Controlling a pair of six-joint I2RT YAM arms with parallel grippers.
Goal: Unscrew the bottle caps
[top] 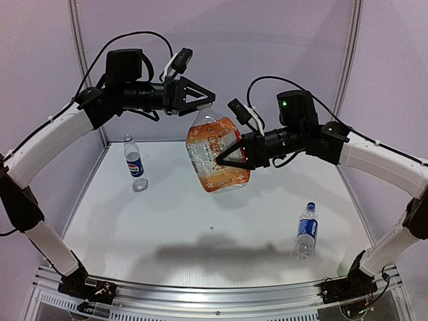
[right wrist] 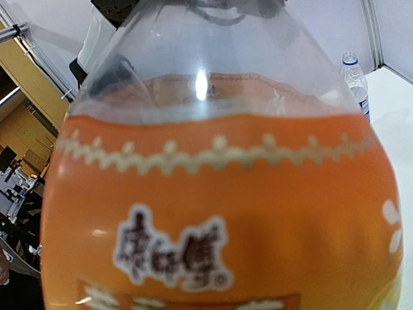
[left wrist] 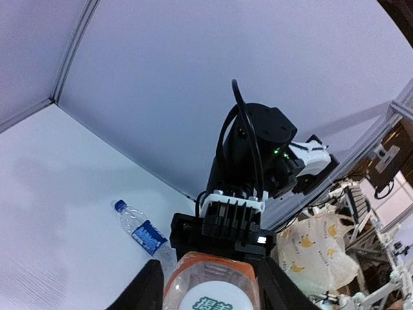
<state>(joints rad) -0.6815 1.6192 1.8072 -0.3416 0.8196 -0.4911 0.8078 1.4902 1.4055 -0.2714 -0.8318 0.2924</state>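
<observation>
The squat orange-labelled bottle hangs tilted above the table, with its top toward the upper left. My right gripper is shut on its body, and the orange label fills the right wrist view and hides the fingers. My left gripper is over the bottle's top. In the left wrist view the whitish cap lies between the two dark fingers, which are still open around it. A slim bottle lies at the right with its blue cap on. Another slim bottle stands at the back left.
White walls with metal posts enclose the white table. An aluminium rail runs along the near edge between the arm bases. A banana-print bag sits outside the enclosure.
</observation>
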